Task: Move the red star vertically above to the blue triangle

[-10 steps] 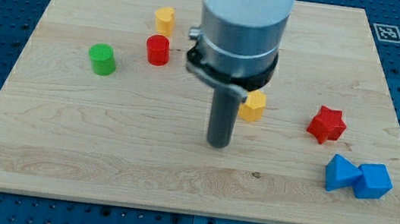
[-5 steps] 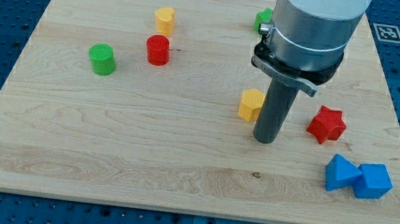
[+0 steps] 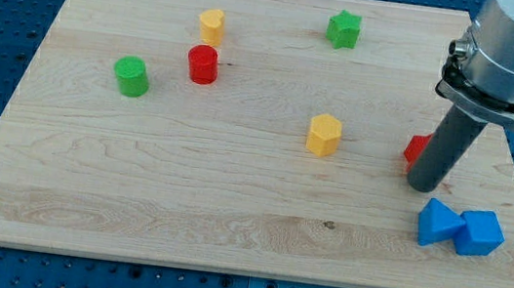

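Observation:
The red star (image 3: 415, 149) lies at the view's right, mostly hidden behind my rod; only its left edge shows. My tip (image 3: 421, 187) rests on the board right in front of the star, touching or nearly touching it. The blue triangle (image 3: 438, 223) lies just below and slightly right of my tip, close to the board's bottom right corner. A blue cube-like block (image 3: 480, 232) sits against the triangle's right side.
A yellow hexagonal block (image 3: 324, 135) lies near the middle. A green star (image 3: 344, 29) is at the top. A yellow block (image 3: 212, 25), a red cylinder (image 3: 202, 64) and a green cylinder (image 3: 132, 77) stand at the upper left. The wooden board (image 3: 132, 198) ends just beyond the blue blocks.
My rod has swept from the board's middle to the right, passing the yellow hexagon, and now stands in front of the red star, covering most of it. No block has visibly moved.

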Controlling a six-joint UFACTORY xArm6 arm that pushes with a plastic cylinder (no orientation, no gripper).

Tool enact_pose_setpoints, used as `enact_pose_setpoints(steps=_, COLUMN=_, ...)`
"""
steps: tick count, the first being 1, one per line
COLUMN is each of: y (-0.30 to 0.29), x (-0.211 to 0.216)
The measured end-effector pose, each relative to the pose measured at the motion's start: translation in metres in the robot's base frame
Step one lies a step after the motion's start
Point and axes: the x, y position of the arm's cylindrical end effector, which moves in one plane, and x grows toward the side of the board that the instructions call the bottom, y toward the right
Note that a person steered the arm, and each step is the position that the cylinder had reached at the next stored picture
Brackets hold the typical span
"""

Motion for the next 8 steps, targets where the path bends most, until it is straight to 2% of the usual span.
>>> enact_pose_setpoints(steps=2, y=0.0, x=-0.042)
enact_pose_setpoints(steps=5, y=0.01, x=-0.083)
enact_pose_setpoints(steps=6, y=0.01, x=-0.084)
enact_pose_setpoints(steps=7, y=-0.012, x=-0.084)
enact_pose_setpoints(steps=8, y=-0.076, x=-0.084)
